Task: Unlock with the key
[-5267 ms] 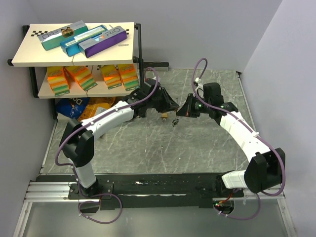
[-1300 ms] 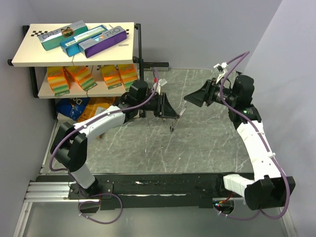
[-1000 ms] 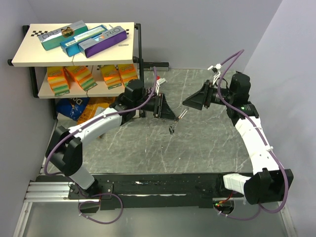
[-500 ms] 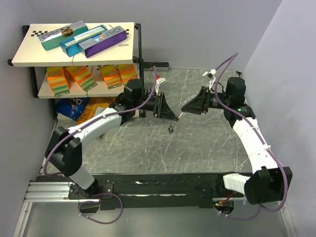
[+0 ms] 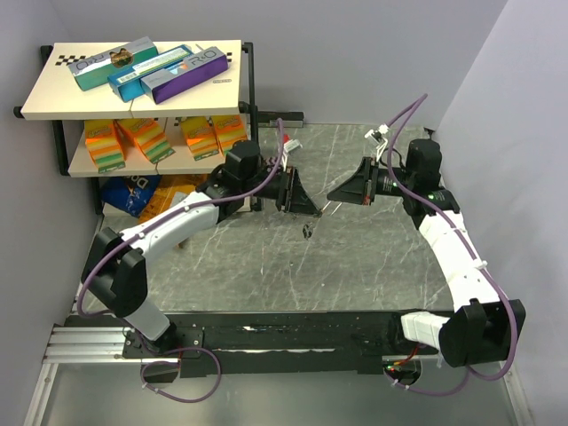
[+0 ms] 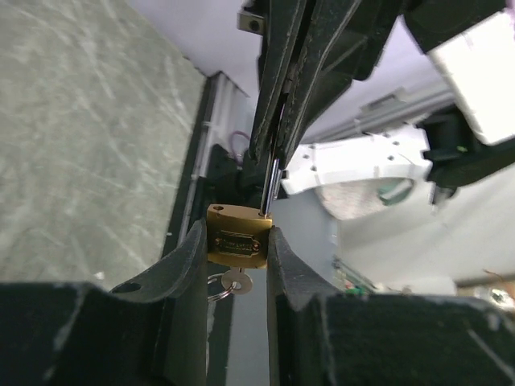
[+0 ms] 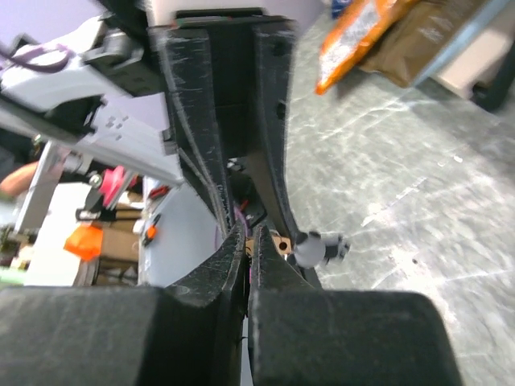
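Observation:
A small brass padlock (image 6: 237,236) is pinched by its sides between my left gripper's (image 6: 235,241) two fingers, held up above the table. The key (image 6: 236,280) sticks out of the padlock's underside, with a ring hanging from it. The thin steel shackle (image 6: 271,183) rises from one corner; the other shackle hole shows empty. My right gripper (image 7: 249,240) meets it head-on and is shut on the shackle. From the top view, both grippers meet over the table's middle, left gripper (image 5: 311,209), right gripper (image 5: 330,204), and a dark key bunch (image 5: 306,232) dangles below.
A two-level shelf (image 5: 133,111) stands at the back left, with boxes on top and orange packs below. Snack bags (image 5: 146,191) lie on the table under it. Grey walls close the back and right sides; the marbled tabletop (image 5: 355,266) stretches toward the arm bases.
My right gripper came in from the right toward the padlock and went from open to shut on the shackle. The left gripper kept its hold as it rose and turned.

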Controlling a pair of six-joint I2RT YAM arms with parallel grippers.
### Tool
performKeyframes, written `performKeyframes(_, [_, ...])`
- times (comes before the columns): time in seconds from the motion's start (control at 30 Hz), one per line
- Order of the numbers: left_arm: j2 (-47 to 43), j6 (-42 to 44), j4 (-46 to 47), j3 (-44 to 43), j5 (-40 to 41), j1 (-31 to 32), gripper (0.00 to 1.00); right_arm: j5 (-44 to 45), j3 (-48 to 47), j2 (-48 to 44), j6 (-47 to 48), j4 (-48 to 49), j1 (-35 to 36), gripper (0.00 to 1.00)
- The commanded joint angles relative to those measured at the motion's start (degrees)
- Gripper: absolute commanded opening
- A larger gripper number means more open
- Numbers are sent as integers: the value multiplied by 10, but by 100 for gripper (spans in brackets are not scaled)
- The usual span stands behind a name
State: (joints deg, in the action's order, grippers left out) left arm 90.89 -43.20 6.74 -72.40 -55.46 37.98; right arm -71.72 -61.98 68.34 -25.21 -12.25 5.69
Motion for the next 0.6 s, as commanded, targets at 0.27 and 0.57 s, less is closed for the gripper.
performKeyframes(0.27, [20,150,-225,-142,399,70,1,211,-100,57,90,-195,5,0])
performKeyframes(0.57, [85,137,-331,-227,553,140,1,294,-87,79,79,-223,8,0])
